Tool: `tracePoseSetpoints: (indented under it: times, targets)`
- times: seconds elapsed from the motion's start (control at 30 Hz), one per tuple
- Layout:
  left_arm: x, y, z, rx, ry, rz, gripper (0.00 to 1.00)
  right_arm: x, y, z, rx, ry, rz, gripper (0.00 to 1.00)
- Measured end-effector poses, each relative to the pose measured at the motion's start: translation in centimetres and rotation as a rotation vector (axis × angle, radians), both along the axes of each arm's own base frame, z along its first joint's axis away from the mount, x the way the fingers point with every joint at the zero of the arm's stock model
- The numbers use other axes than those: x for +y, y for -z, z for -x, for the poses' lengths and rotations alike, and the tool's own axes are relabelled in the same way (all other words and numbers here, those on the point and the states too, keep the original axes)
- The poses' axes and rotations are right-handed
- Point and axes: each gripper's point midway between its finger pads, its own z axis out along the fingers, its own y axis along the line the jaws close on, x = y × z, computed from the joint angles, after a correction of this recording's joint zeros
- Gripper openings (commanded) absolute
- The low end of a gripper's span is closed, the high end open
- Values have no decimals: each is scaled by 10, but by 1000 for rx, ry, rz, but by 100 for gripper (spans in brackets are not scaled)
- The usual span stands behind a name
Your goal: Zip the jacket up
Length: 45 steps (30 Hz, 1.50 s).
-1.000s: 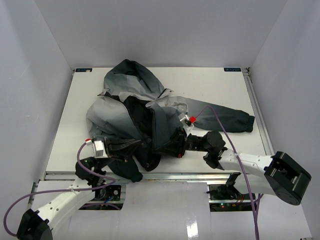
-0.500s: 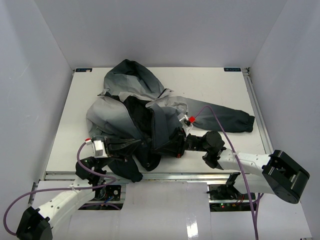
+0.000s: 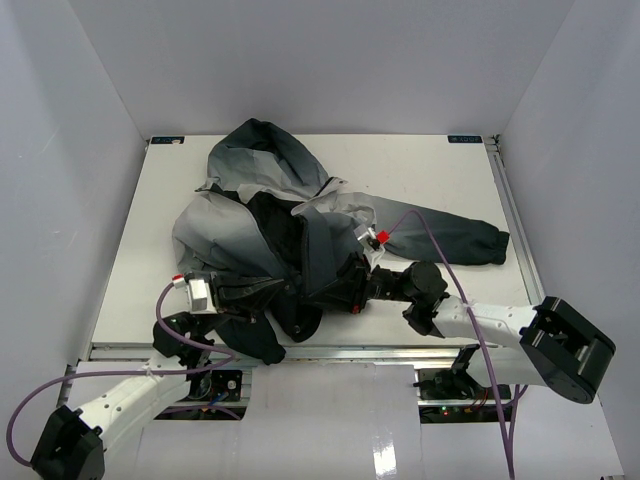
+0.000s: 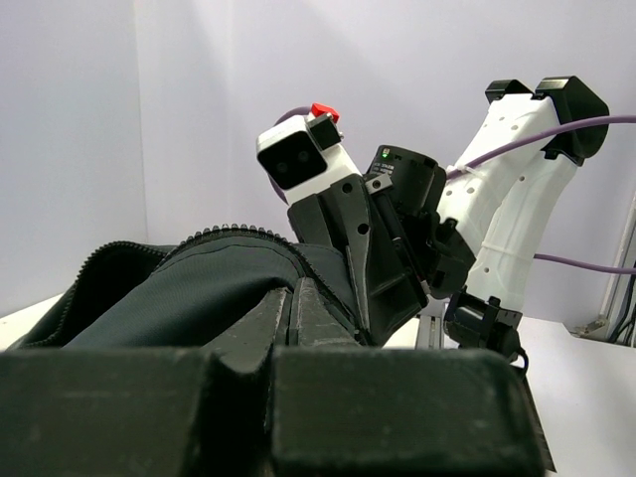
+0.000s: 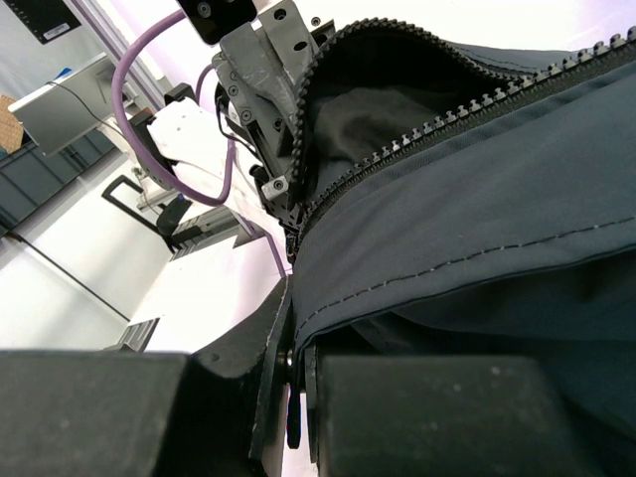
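Note:
The jacket (image 3: 290,215), grey fading to charcoal with black lining, lies crumpled on the white table (image 3: 420,180), hood at the back, one sleeve (image 3: 455,238) stretched right. My left gripper (image 3: 268,292) is shut on the jacket's bottom hem near the front edge; in the left wrist view its fingers (image 4: 298,313) pinch the fabric beside the zipper teeth (image 4: 238,237). My right gripper (image 3: 340,292) faces it from the right, shut on the jacket front edge (image 5: 447,229); in the right wrist view the fingers (image 5: 283,343) clamp the fabric and the zipper teeth (image 5: 417,124) part above.
White walls enclose the table on three sides. A metal rail (image 3: 330,350) runs along the table's near edge under both grippers. A purple cable (image 3: 440,250) loops over the right arm, another (image 3: 160,320) by the left wrist.
My right gripper has stayed nearly still, and the dark fabric between the grippers looks the same. The left gripper has barely moved.

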Motion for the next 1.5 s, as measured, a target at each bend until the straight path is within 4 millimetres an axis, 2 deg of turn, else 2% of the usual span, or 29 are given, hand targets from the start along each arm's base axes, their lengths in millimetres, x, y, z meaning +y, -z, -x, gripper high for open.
tracePoseSetpoints:
  times: [0.43,0.67,1.07,1.5]
  targets:
    - [-2,-2,3,-11,19,5,0,4,-1,-3,13,-4,-4,8]
    - [2,-8,8,-36,16,20,0,2,-8,-3,3,7,-22,8]
    - [-3,0,1,-8,20,0,0,0,-13,-2,-2,14,-29,8]
    - [-4,-2,1,-18,24,7,0,-3,-14,-2,-16,22,-30,8]
